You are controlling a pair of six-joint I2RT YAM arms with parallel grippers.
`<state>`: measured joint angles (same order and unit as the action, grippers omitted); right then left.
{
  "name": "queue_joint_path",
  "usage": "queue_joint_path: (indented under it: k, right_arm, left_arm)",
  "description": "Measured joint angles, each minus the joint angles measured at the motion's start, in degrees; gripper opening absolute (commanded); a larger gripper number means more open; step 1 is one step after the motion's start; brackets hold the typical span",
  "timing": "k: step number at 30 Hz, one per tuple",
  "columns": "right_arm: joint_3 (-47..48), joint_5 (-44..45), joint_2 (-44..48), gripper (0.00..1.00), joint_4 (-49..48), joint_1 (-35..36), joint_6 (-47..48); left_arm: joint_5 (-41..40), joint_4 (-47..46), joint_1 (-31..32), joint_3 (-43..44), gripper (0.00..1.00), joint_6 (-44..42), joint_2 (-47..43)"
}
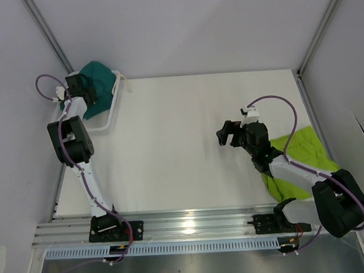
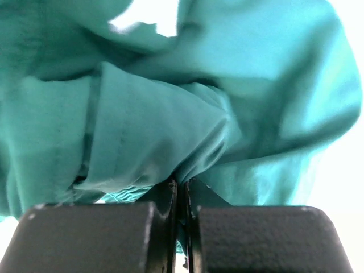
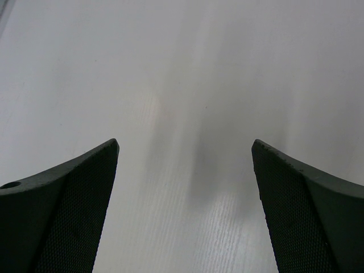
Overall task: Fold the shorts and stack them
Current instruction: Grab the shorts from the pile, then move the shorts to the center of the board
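The dark teal shorts (image 1: 101, 74) lie bunched in the white basket (image 1: 113, 102) at the table's far left corner. My left gripper (image 1: 80, 89) reaches into that heap. In the left wrist view its jaws (image 2: 183, 190) are pressed together on a fold of the teal shorts (image 2: 170, 114), which fill the frame. The lime green shorts (image 1: 307, 151) lie crumpled at the right edge of the table, partly under my right arm. My right gripper (image 1: 229, 133) hovers right of the table's middle, open, with only bare table between its fingers (image 3: 185, 153).
A metal frame post (image 1: 50, 33) rises behind the basket, and another post (image 1: 321, 23) stands at the far right corner. The white tabletop (image 1: 182, 143) spreads between the two arms. An aluminium rail (image 1: 188, 223) carries both arm bases along the near edge.
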<state>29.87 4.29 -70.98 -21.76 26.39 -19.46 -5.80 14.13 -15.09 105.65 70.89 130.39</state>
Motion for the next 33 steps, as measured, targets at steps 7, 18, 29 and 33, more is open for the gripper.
queue_joint_path:
  k: [7, 18, 29, 33]
  right_arm:
    - [0.0, -0.7, -0.8, 0.99, 0.1, 0.0, 0.0]
    - [0.0, -0.7, -0.4, 0.99, 0.1, 0.0, 0.3]
    - [-0.3, -0.3, 4.8, 0.99, 0.0, 0.0, 0.5]
    - [-1.6, 0.5, 6.8, 0.99, 0.0, 0.0, 0.7]
  left_arm:
    - [0.7, -4.7, 2.1, -2.0, 0.0, -3.8, -8.3]
    - [-0.8, -16.3, 23.0, -29.6, 0.0, -16.2, -56.0]
    - [-5.8, -13.4, 37.4, -38.2, 0.0, -22.9, -85.6]
    - [-5.0, -11.5, 39.4, -46.5, 0.0, -21.7, -91.2]
